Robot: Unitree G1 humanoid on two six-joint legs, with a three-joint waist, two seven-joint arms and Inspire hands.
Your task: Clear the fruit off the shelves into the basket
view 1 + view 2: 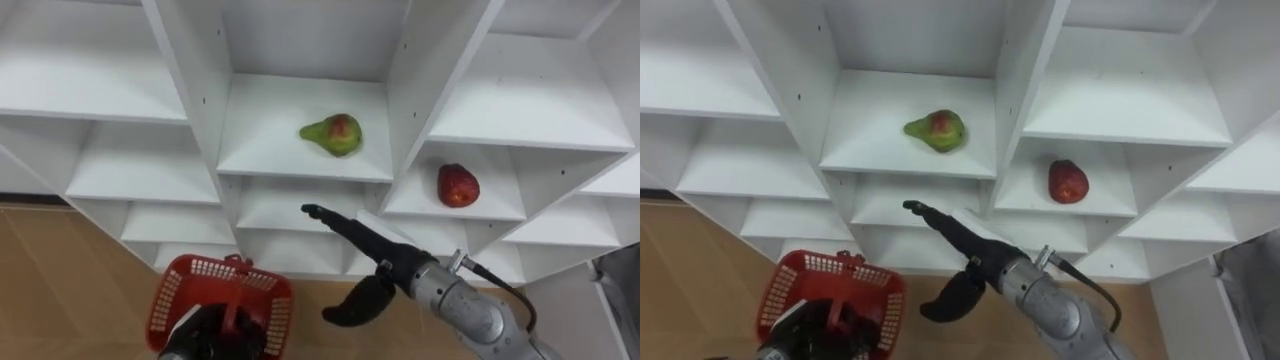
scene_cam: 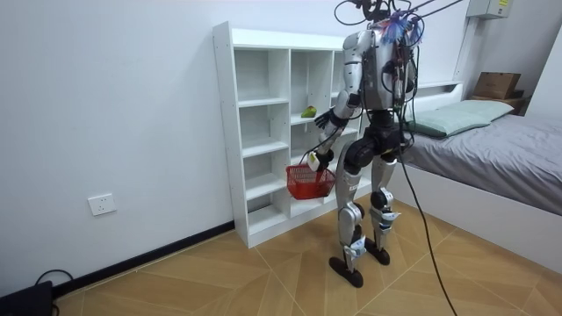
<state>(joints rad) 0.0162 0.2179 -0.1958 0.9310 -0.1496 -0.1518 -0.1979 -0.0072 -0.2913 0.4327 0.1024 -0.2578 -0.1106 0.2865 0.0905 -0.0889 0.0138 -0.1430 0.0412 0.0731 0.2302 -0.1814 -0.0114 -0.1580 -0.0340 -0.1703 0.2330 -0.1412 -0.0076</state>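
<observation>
White closet [image 1: 265, 140] ahead: pear [image 1: 334, 133] mid-shelf in the centre compartment, red fruit [image 1: 458, 185] on the lower shelf to the right. Outstretched right robot hand [image 1: 372, 247], fingers straight, thumb apart, points up below the pear shelf's front edge. Curled left robot hand [image 1: 212, 335] grips the basket [image 1: 185, 290] handle, held low, likely to receive fruit.

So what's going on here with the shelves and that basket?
The robot stands at a white shelf unit, collecting fruit. Its left hand is curled round the handle of a red basket held low. Its right hand, fingers straight, points toward a green-red pear on the middle shelf and is not yet touching it. A red apple sits in the compartment to the right, one level lower.
</observation>
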